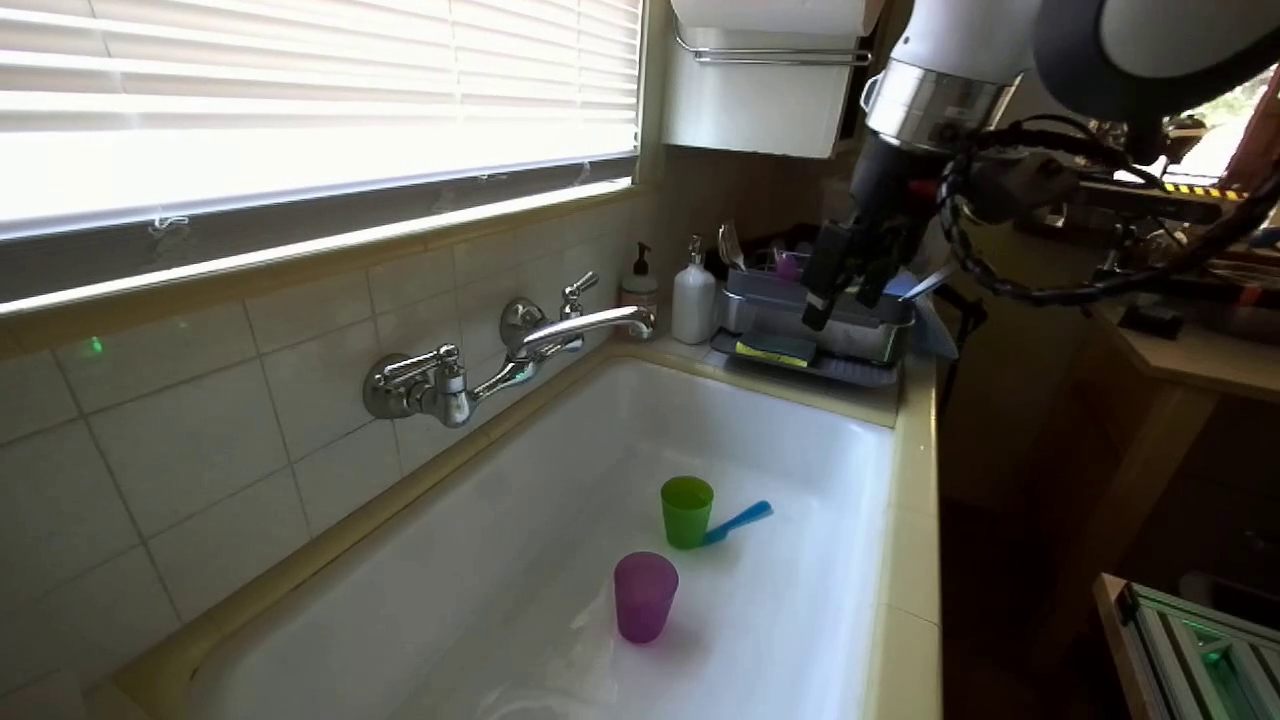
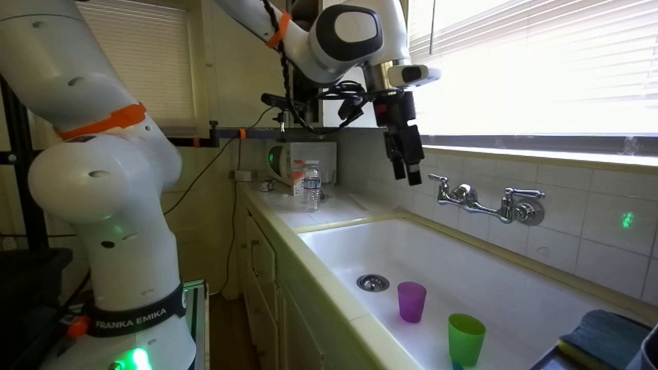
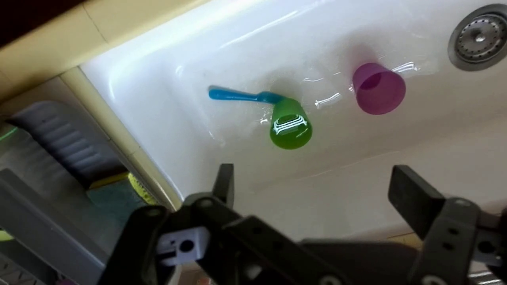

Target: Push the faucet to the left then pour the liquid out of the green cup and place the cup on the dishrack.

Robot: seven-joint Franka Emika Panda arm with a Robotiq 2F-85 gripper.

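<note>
Robotiq gripper aloft over sink, fingers wide apart, nothing between them.
Chrome faucet lies left of it in an exterior view, spout's long axis running right, toward the gripper's side; leftward push likely next. Green cup upright in sink, well below the gripper, beyond and apart from purple cup, same view.

Dishrack runs off wrist view's left edge, pretty blurry too. In exterior view, jaws block part of it, purple thing beside them too fuzzy to name. Blue utensil: one end hidden by green cup, can't tell if touching. Drain clipped too. Clear bottle: label unreadable.
</note>
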